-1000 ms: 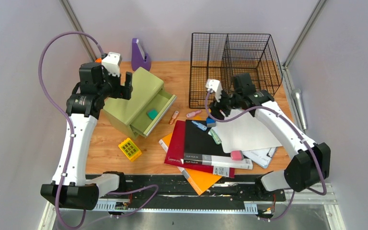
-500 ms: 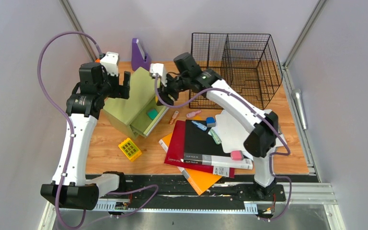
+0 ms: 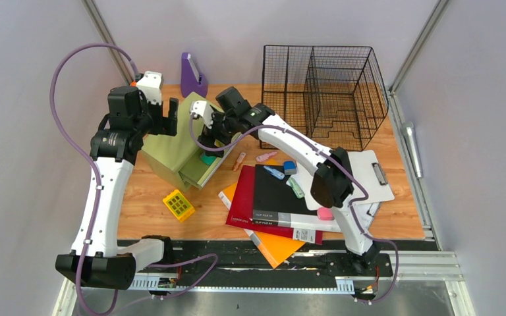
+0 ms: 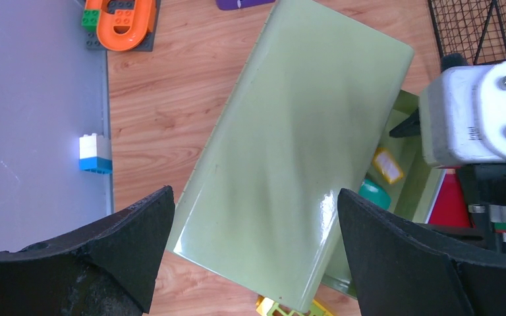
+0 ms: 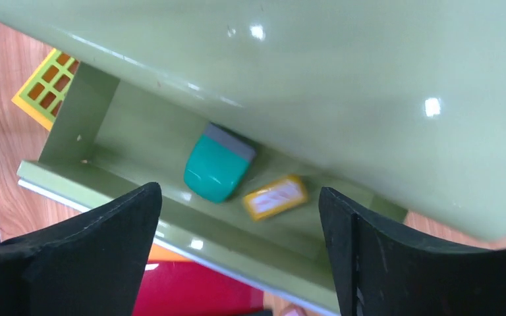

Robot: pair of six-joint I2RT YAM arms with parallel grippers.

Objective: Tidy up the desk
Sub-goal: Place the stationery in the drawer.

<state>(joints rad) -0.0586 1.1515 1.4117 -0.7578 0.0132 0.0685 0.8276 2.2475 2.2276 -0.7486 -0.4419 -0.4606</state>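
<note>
Right wrist: right gripper [image 5: 238,191] jaws wide, empty, over open drawer [image 5: 132,131]; teal eraser [image 5: 217,164], yellow piece [image 5: 275,196] at its 4 o'clock, inside. Left gripper [image 4: 255,192] wide, above cabinet [image 4: 290,131], likely to brace it.

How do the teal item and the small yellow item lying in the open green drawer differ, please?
The teal item is larger and bulkier, with a grey band at one end; the yellow item is smaller and looks flatter, with a pale panel on top. The teal item has rounded corners, the yellow item squarer ones. Both lie on the drawer floor.
</note>
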